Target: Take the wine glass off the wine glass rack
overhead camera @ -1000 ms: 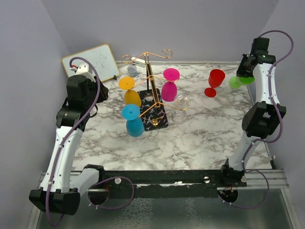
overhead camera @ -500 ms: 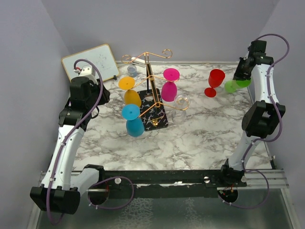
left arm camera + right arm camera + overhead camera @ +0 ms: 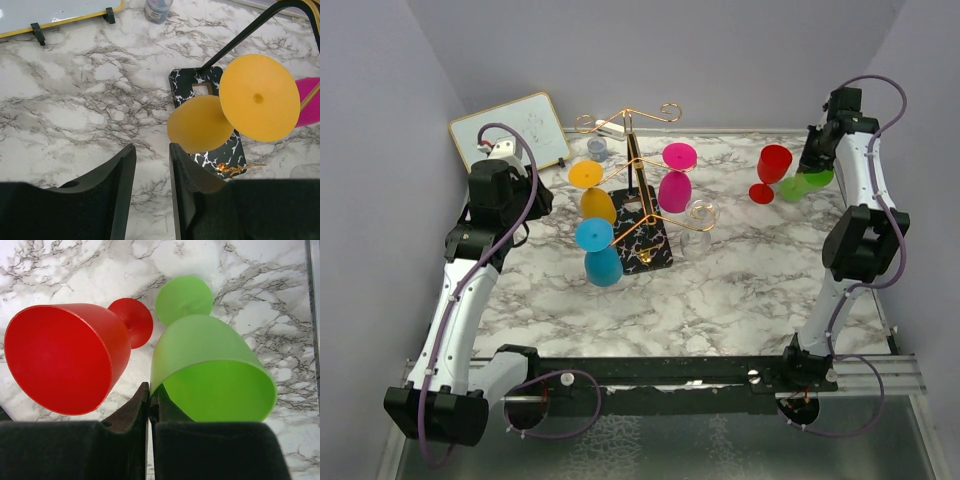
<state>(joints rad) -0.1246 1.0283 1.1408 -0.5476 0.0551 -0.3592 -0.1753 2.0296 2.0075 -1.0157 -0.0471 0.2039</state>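
Observation:
The gold wire wine glass rack (image 3: 633, 165) stands on its black veined base (image 3: 650, 250) at the table's middle. Orange (image 3: 592, 190), blue (image 3: 600, 255) and magenta (image 3: 675, 180) glasses hang upside down on it, and a clear glass (image 3: 701, 222) at its right arm. My left gripper (image 3: 530, 197) is open and empty, left of the orange glass (image 3: 200, 125); its jaws (image 3: 152, 155) stand apart. My right gripper (image 3: 817, 160) is shut on the rim of a tilted green glass (image 3: 210, 370), right beside a red glass (image 3: 65, 355).
A whiteboard (image 3: 510, 130) leans at the back left. A small jar (image 3: 598, 148) stands behind the rack. The red glass (image 3: 770, 170) stands upright at the back right. Grey walls close in on the left, back and right.
My right gripper has carried the green glass left and tilted it, so it is now close beside the red glass. My left arm has shifted only slightly.

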